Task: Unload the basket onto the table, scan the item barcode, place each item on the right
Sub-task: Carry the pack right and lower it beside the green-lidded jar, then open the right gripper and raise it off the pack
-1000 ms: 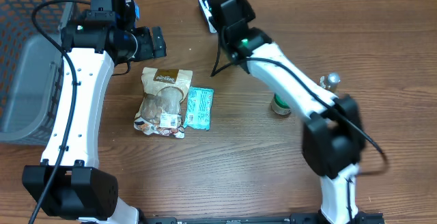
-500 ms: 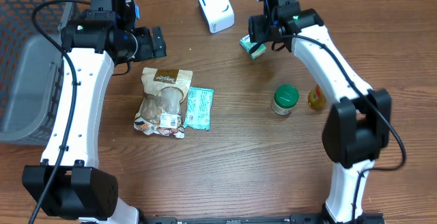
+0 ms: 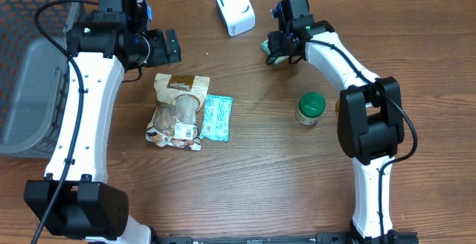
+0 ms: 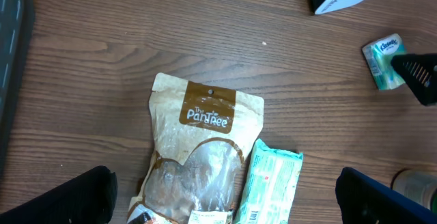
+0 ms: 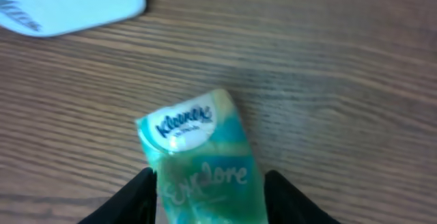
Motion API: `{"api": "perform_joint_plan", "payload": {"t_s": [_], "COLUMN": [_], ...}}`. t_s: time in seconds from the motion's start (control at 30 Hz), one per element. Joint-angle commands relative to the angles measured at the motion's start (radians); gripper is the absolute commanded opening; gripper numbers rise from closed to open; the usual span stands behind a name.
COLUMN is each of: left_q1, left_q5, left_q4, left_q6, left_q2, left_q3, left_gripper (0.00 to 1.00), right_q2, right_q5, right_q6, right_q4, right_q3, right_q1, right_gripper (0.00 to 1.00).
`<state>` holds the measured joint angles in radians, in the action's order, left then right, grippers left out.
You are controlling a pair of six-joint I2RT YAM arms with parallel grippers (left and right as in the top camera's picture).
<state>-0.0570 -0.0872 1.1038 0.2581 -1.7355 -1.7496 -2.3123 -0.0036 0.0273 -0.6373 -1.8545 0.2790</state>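
Note:
A green and teal Kleenex tissue pack (image 5: 201, 156) lies flat on the wooden table, just right of the white barcode scanner (image 3: 235, 9). My right gripper (image 5: 208, 190) straddles the pack's near end, one black finger against each long side, closing on it. From overhead the tissue pack (image 3: 274, 50) peeks out from under the right gripper (image 3: 281, 50). My left gripper (image 4: 224, 183) hangs wide open above a brown snack bag (image 4: 198, 156) and touches nothing. The left gripper (image 3: 167, 47) sits at the table's back left.
A teal packet (image 3: 218, 117) lies beside the snack bag (image 3: 178, 110). A green-lidded jar (image 3: 310, 108) stands mid-right, with an amber bottle (image 3: 341, 108) partly hidden behind the right arm. A grey basket (image 3: 30, 65) fills the left edge.
The right arm swung from over the scanner to the right, opened its jaws, then dropped onto the tissue pack and began closing around it. The left arm stayed still.

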Motion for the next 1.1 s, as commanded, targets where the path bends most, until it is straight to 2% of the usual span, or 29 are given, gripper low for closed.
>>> {"api": "perform_joint_plan", "payload": {"t_s": [0.0,0.4,0.43,0.47,0.5,0.53,0.6,0.67,0.9,1.07], "left_q1": [0.003,0.003,0.003,0.003,0.003,0.003,0.003,0.003,0.003,0.003], "left_q5": [-0.01,-0.01,-0.01,-0.01,-0.01,-0.01,-0.01,-0.01,-0.01,-0.01], "left_q4": [-0.001,-0.001,-0.001,-0.001,-0.001,-0.001,-0.001,-0.001,-0.001,-0.001], "left_q6": [-0.011,-0.011,-0.011,-0.011,-0.011,-0.011,-0.011,-0.011,-0.011,-0.011], "left_q2": [-0.002,-0.002,-0.002,-0.002,-0.002,-0.002,-0.002,-0.002,-0.002,-0.002], "left_q3": [-0.014,-0.014,-0.014,-0.014,-0.014,-0.014,-0.014,-0.014,-0.014,-0.014], "left_gripper": [1.0,1.0,1.0,0.99,1.0,1.0,1.0,1.0,1.0,1.0], "right_q2": [-0.005,-0.005,-0.005,-0.005,-0.005,-0.005,0.002,0.019,0.146,0.169], "right_q5": [-0.01,-0.013,-0.013,-0.013,-0.013,-0.01,0.011,0.027,0.028,0.028], "right_q6": [0.004,0.006,0.006,0.006,0.006,0.006,0.006,0.007,0.097,0.125], "right_q4": [-0.011,0.046,0.045,0.045,0.037,0.03,-0.007,-0.061,-0.332,-0.524], "right_q3": [0.003,0.089,0.092,0.096,0.096,0.096,0.089,0.077,0.064,0.064], "right_q1": [-0.011,-0.011,-0.011,-0.011,-0.011,-0.011,-0.011,-0.013,-0.013,-0.013], "right_gripper": [0.47,0.45,0.41,0.34,0.22,0.14,0.06,0.04,0.04,0.08]}}
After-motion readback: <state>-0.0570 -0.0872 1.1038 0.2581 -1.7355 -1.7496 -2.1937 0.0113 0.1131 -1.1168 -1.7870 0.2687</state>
